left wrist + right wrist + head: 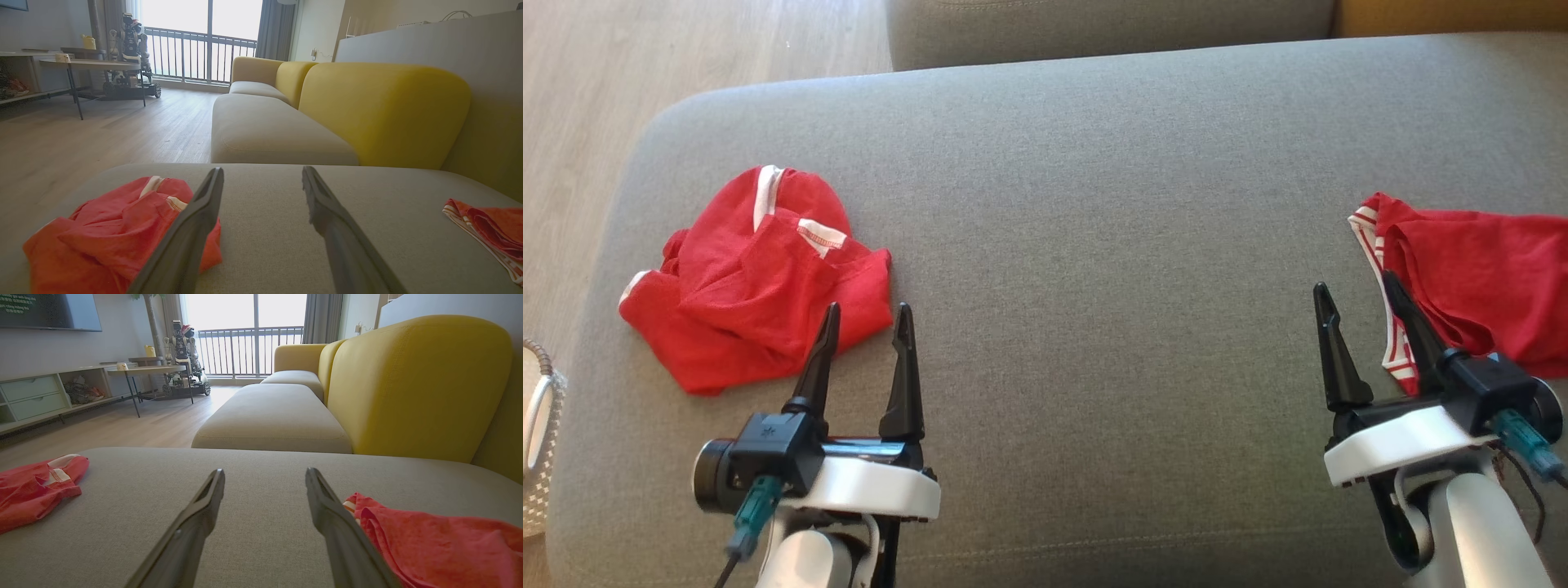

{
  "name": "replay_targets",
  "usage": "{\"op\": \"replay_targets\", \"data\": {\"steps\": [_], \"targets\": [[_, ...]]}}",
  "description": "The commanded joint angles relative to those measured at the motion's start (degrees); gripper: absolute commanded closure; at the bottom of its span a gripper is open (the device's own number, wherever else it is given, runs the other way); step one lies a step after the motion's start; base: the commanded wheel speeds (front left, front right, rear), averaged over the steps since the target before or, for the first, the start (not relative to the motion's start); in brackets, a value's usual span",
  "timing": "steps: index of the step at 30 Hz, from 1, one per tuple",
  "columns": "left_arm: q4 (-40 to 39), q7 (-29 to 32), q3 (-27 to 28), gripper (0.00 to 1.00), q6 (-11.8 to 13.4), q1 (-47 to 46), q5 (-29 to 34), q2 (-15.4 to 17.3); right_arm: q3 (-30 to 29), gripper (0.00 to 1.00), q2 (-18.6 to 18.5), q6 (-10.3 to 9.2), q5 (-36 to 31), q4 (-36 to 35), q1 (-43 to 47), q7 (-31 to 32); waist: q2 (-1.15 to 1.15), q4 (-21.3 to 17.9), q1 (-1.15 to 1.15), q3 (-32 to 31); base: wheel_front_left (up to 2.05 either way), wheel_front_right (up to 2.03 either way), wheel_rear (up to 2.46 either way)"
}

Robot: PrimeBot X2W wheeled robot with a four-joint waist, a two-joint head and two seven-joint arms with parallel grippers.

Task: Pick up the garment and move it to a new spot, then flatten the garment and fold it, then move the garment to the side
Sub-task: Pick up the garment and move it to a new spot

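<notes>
1. Left gripper (pixel 867 310): fingers apart, nothing between them. It hangs well above the grey cushion (pixel 1094 204). Its left finger crosses the near edge of the left garment (pixel 752 286) in the head view; it is above the garment, not touching.
2. Right gripper (pixel 1356 282): fingers apart, empty. Its right finger crosses the striped hem of the right garment (pixel 1486 269) in the head view, but is well above it.
3. Left garment: red with white trim, crumpled in a heap near the cushion's left end. Right garment: red, lying flatter at the right end and running out of the head view. The two are well apart, with bare cushion between them.
4. Judgement: the step in hand is the first pick-up. The crumpled heap reads as the one to take, though I cannot be sure.
5. Method:
   - Come down on a raised fold or the trim, not the flat middle.
   - Pinch enough layers that the heap lifts whole.
   - Keep the tips from digging into the cushion.
   - Lift straight up, then carry to the bare middle, where there is room to flatten.
6. Count:
   - garments 2
   - grippers 2, two fingers each
   - basket (pixel 539 425) 1, at the left edge
</notes>
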Motion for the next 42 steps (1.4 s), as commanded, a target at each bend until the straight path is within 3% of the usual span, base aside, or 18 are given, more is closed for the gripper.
{"op": "replay_targets", "data": {"steps": [1, 12, 27, 40, 42], "targets": [[-2.0, -0.3, 1.6, 0.00, 0.4, -1.6, -0.4, -0.1, 1.1, 0.00, 0.1, -0.02, 0.5, -2.2, -0.8, -0.5, 0.00, 0.1, 0.00, 0.0, 0.00, 0.00, 0.00], [-2.1, -0.3, 2.3, 0.00, 0.8, -0.1, -1.1, -0.1, 1.7, 0.00, 0.1, -0.02, 2.2, -2.4, 1.7, -0.7, 0.00, 4.6, 0.00, -2.2, 0.00, 0.00, 0.00], [-3.5, -0.3, 3.8, 0.00, 0.3, 2.4, -0.1, -0.1, 5.6, 0.00, 0.1, -0.02, 3.7, -3.6, 3.8, -0.8, 0.00, 19.5, 0.00, -3.9, 0.00, 0.00, 0.00], [-4.3, -0.3, 3.9, 0.00, 0.9, 2.3, -0.8, -0.1, 6.0, 0.00, 0.1, -0.02, 2.9, -3.0, 3.1, -0.8, 0.00, 26.2, 0.00, -2.7, 0.00, 0.00, 0.00], [-4.7, -0.3, 4.5, 0.00, 2.1, 2.2, -3.4, -0.1, 5.9, 0.00, 0.1, -0.02, 2.8, -3.0, 2.9, -0.8, 0.00, 26.4, 0.00, -2.2, 0.00, 0.00, 0.00]]}}
